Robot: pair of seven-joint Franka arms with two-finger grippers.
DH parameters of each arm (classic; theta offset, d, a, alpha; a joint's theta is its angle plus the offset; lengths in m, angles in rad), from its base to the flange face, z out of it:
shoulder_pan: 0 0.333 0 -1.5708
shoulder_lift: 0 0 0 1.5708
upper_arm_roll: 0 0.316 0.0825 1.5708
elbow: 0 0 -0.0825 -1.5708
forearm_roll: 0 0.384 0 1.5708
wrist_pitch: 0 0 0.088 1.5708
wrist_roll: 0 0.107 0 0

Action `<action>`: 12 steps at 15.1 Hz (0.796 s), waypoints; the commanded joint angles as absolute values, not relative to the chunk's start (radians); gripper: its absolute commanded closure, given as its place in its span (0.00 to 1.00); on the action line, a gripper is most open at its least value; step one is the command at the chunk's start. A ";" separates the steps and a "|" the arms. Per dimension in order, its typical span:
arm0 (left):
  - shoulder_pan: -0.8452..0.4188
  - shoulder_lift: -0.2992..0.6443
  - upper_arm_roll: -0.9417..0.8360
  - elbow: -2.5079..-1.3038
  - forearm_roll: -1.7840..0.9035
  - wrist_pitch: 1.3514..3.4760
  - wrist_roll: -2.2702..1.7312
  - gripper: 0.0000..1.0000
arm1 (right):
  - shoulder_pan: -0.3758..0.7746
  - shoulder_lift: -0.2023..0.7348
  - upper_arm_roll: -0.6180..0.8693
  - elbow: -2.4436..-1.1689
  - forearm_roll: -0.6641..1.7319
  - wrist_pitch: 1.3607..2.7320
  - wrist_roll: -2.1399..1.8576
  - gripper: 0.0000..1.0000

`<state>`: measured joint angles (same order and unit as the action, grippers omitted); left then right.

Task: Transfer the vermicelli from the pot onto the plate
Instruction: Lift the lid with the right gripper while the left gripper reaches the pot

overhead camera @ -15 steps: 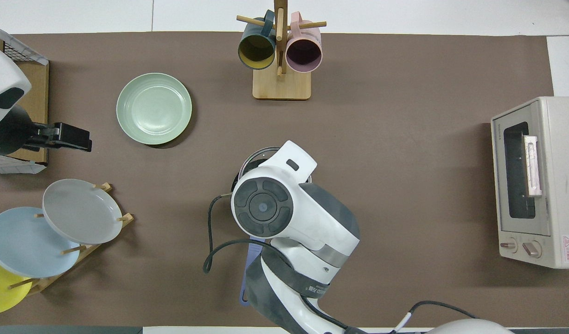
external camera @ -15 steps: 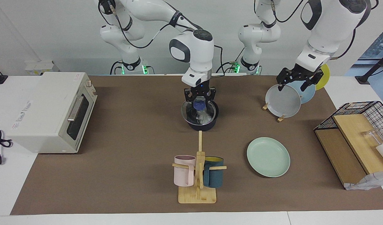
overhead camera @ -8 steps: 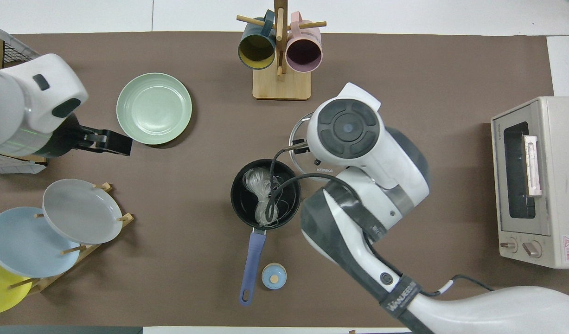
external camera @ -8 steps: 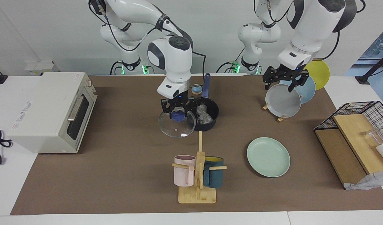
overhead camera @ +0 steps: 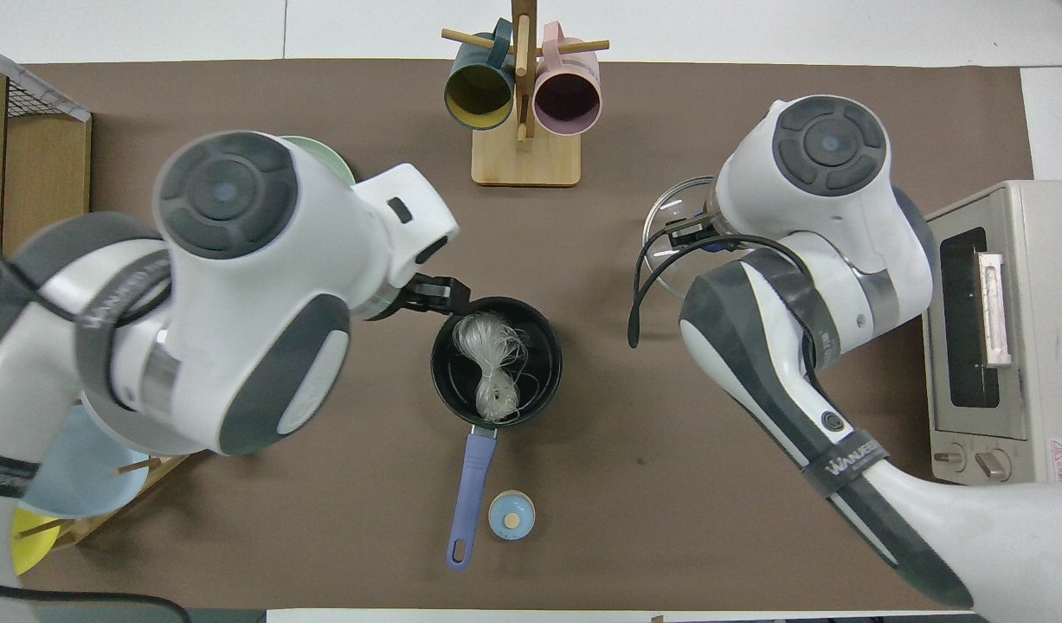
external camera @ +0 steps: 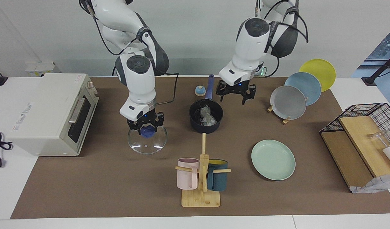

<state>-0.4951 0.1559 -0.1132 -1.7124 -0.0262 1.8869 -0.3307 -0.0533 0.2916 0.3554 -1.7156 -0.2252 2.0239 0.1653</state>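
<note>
The dark navy pot (external camera: 201,127) stands mid-table with its lid off and its blue handle (external camera: 209,86) toward the robots. A whitish clump of vermicelli (external camera: 208,117) lies inside it, and also shows in the overhead view (overhead camera: 492,362). The mint-green plate (external camera: 273,159) lies empty, farther from the robots, toward the left arm's end; in the overhead view (overhead camera: 333,158) the left arm covers most of it. My left gripper (external camera: 235,93) is open and empty, over the mat beside the pot's rim. My right gripper (external camera: 146,129) is shut on the blue knob of the glass lid (external camera: 147,142), low over the mat toward the oven.
A toaster oven (external camera: 51,111) stands at the right arm's end. A mug tree (external camera: 201,178) with two mugs stands farther out than the pot. A rack of grey, blue and yellow plates (external camera: 288,102) and a wire basket (external camera: 363,127) are at the left arm's end. A small blue round object (external camera: 199,91) sits by the handle.
My right gripper lifted the lid off the pot and carried it toward the oven. My left arm swung from the plate rack to beside the pot.
</note>
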 commanded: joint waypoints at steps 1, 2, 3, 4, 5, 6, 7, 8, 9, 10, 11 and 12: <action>-0.554 0.186 -0.095 -1.788 -0.023 1.997 -0.339 0.00 | -0.074 0.241 0.292 -1.793 -0.160 2.078 0.072 0.49; -0.566 0.186 -0.097 -1.831 -0.023 2.043 -0.339 0.00 | -0.074 0.226 0.269 -1.822 -0.128 2.098 0.054 0.49; -0.572 0.189 -0.095 -1.863 -0.023 2.077 -0.339 0.00 | -0.074 0.213 0.252 -1.857 -0.095 2.121 0.049 0.49; -0.581 0.187 -0.095 -1.906 -0.023 2.123 -0.339 0.00 | -0.072 0.197 0.236 -1.906 -0.084 2.178 0.045 0.49; -0.583 0.186 -0.097 -1.936 -0.023 2.149 -0.339 0.00 | -0.072 0.190 0.233 -1.948 -0.083 2.234 0.037 0.49; -0.583 0.186 -0.097 -1.951 -0.023 2.163 -0.339 0.00 | -0.074 0.189 0.232 -1.985 -0.083 2.276 0.034 0.49; -0.583 0.189 -0.097 -1.954 -0.023 2.166 -0.348 0.00 | -0.080 0.187 0.227 -2.008 -0.081 2.293 0.035 0.49; -0.583 0.189 -0.097 -1.956 -0.023 2.166 -0.365 0.00 | -0.084 0.184 0.222 -2.020 -0.081 2.293 0.035 0.49; -0.584 0.190 -0.098 -1.963 -0.023 2.169 -0.382 0.00 | -0.084 0.180 0.221 -2.034 -0.083 2.296 0.034 0.49; -0.584 0.190 -0.098 -1.971 -0.025 2.184 -0.399 0.00 | -0.086 0.173 0.219 -2.054 -0.081 2.302 0.032 0.49; -0.597 0.192 -0.098 -1.986 -0.025 2.213 -0.420 0.00 | -0.087 0.169 0.219 -2.080 -0.081 2.313 0.031 0.49; -0.604 0.205 -0.098 -1.997 -0.025 2.235 -0.439 0.00 | -0.087 0.158 0.218 -2.106 -0.081 2.335 0.031 0.49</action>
<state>-0.5729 0.2172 -0.1120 -1.9407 -0.0262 2.1712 -0.3890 -0.0729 0.2189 0.2150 -2.0224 -0.1119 2.2891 0.0611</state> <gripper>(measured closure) 0.000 0.330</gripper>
